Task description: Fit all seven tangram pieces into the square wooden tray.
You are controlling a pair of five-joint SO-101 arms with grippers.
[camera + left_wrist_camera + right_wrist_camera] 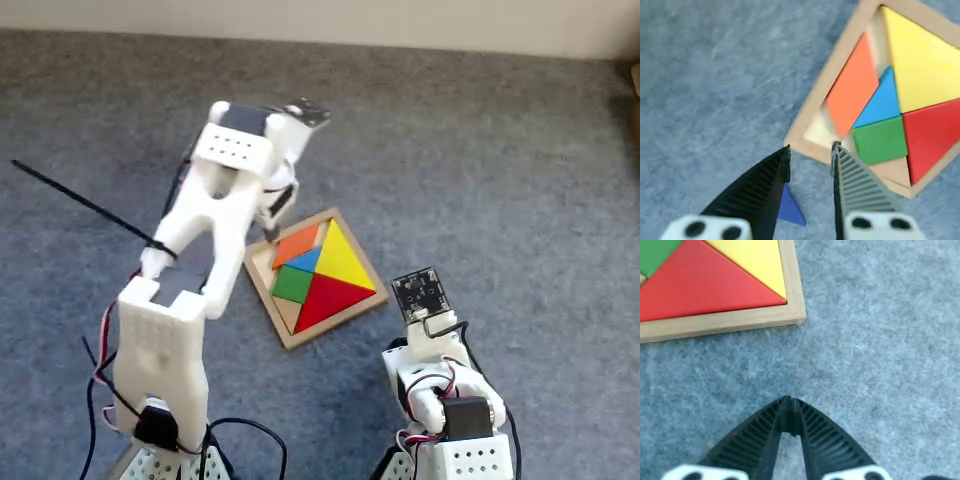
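The left pincer (811, 147) stands released, its two fingers apart, with the tips just at one corner of the wooden tray (830, 75); behind the tips, between the fingers and close beside the black one, a small dark blue triangle (789, 209) lies flat on the grey carpet (715, 75), outside the tray; just ahead of the tips there is a bare pale corner (816, 131) inside the tray, next to the orange piece (852, 87) and the green square (880, 142); the right pincer (790, 400) is clenched on nothing, over the carpet, with another corner of the tray ahead of it.

I judge the triangle to be light, thin and stiff, with smooth painted faces, so it may slide out of a loose hold; the grip should go across its side edges, low at the carpet, which looks soft enough to let the fingertips sink a little; the left pincer would first need to draw back over it.
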